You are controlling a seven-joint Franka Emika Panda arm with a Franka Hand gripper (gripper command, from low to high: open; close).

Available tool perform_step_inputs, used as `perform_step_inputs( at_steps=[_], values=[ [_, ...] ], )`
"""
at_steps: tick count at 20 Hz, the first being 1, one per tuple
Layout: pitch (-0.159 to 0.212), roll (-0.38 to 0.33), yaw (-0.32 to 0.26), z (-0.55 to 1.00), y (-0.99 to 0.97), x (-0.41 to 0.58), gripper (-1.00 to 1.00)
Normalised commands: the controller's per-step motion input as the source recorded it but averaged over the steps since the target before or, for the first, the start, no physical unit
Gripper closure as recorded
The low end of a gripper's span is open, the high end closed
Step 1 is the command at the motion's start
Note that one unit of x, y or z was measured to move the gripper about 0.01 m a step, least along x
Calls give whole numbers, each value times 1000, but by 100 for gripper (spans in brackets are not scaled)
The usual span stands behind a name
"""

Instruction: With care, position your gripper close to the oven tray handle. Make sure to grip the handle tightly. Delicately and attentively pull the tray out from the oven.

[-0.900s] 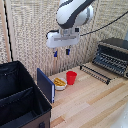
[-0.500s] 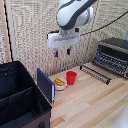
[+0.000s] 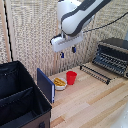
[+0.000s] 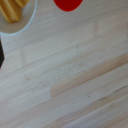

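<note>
My gripper [image 3: 68,52] hangs open and empty high above the wooden table, its two blue-tipped fingers apart. It is well to the exterior view's left of the oven [image 3: 115,51], a dark box with silvery trim at the right edge. The tray [image 3: 111,62] of thin wire bars lies low in front of the oven. The oven tray handle [image 3: 95,73], a long thin black bar, runs along the tray's near side, far below and to the right of my gripper. The wrist view shows no fingers, oven or tray.
Below the gripper stand a red cup [image 3: 71,77] [image 4: 68,4] and a white plate [image 3: 63,87] [image 4: 27,22] of yellow fries. A blue flat panel [image 3: 45,85] stands upright beside a large black fabric bin [image 3: 17,100]. A slatted wall is behind.
The gripper has drifted slightly lower and toward the exterior view's right. Nothing else has moved.
</note>
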Motion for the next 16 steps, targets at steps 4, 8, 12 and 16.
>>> perform_step_inputs(
  at_steps=[4,8,12,16],
  values=[
    [-44,-287,109,0,-358,20,-100],
    [-40,-253,111,0,-406,66,-100],
    [-39,-250,113,0,-411,70,-100],
    [-12,-228,119,-29,-425,158,-100]
  ],
)
